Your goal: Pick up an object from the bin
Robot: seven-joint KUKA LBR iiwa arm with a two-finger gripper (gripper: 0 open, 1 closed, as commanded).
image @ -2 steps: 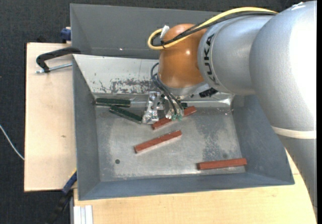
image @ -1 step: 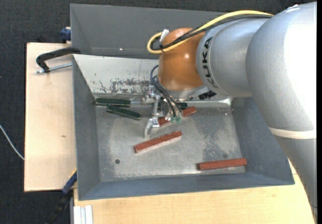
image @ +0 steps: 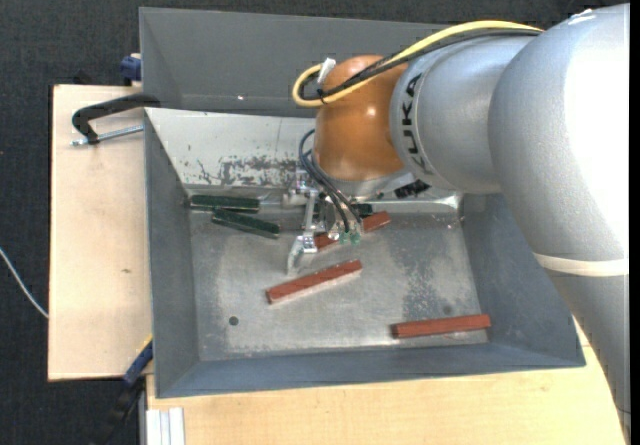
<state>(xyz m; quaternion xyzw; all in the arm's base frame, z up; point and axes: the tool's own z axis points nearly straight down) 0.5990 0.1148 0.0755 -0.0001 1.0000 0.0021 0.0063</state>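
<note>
My gripper (image: 312,238), open or clenched I can't tell, sits just beside the slanted red-brown bar (image: 313,282); an off-centre pinch could flick it away

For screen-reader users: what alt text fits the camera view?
A robot arm's gripper hangs low in the middle of a grey bin, just behind a reddish-brown bar. Two dark green sticks lie on the view's left, another reddish-brown bar front right.
</note>
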